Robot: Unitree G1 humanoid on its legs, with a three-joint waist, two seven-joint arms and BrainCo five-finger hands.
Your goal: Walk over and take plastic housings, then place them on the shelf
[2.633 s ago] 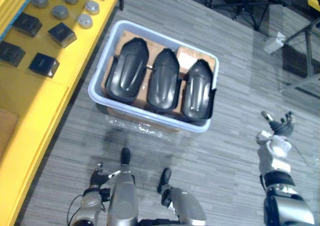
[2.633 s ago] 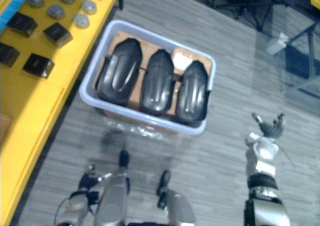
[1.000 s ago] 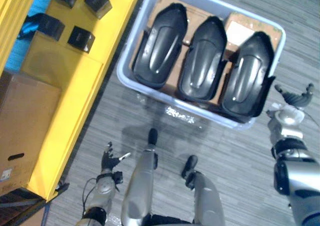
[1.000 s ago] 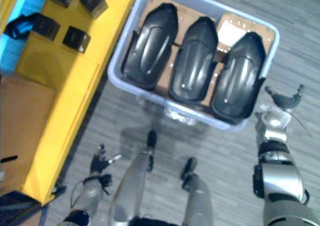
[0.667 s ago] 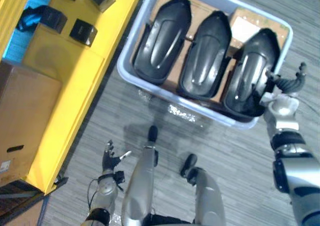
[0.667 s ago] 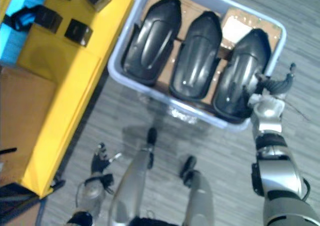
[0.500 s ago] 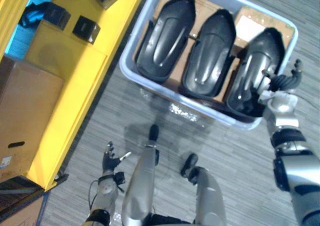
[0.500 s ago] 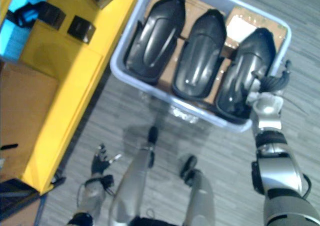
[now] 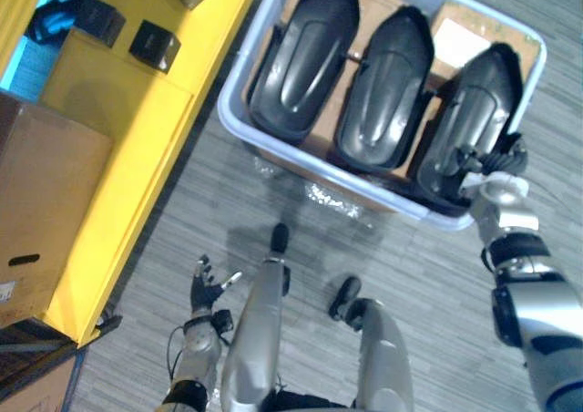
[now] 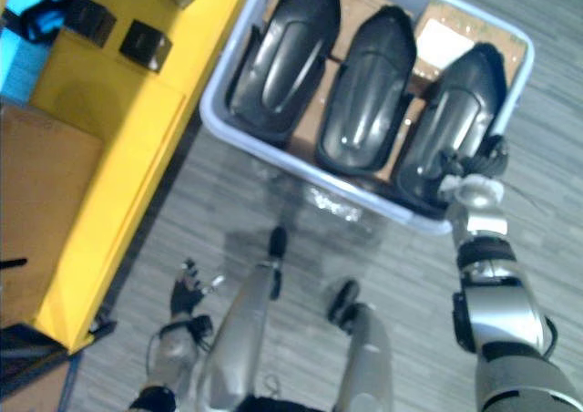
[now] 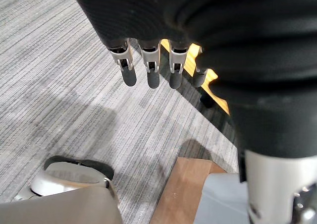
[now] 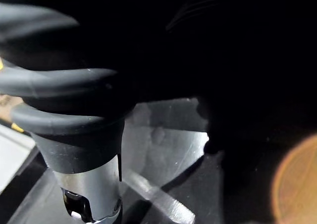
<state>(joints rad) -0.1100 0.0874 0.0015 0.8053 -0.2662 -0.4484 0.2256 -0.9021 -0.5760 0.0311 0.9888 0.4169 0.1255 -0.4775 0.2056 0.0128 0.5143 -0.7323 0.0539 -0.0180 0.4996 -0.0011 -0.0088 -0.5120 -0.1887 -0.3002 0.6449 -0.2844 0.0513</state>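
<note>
Fingers of the right hand meet the near end of the rightmost housing in the bin; I cannot tell their grip. Pickup step: next, clamp and lift. Left hand hangs, fingers straight.

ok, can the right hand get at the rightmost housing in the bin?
Probably yes. The right hand is at the near right corner of the bin, against the lower end of the rightmost housing. Nothing covers that housing, and the bin is open on top.
</note>
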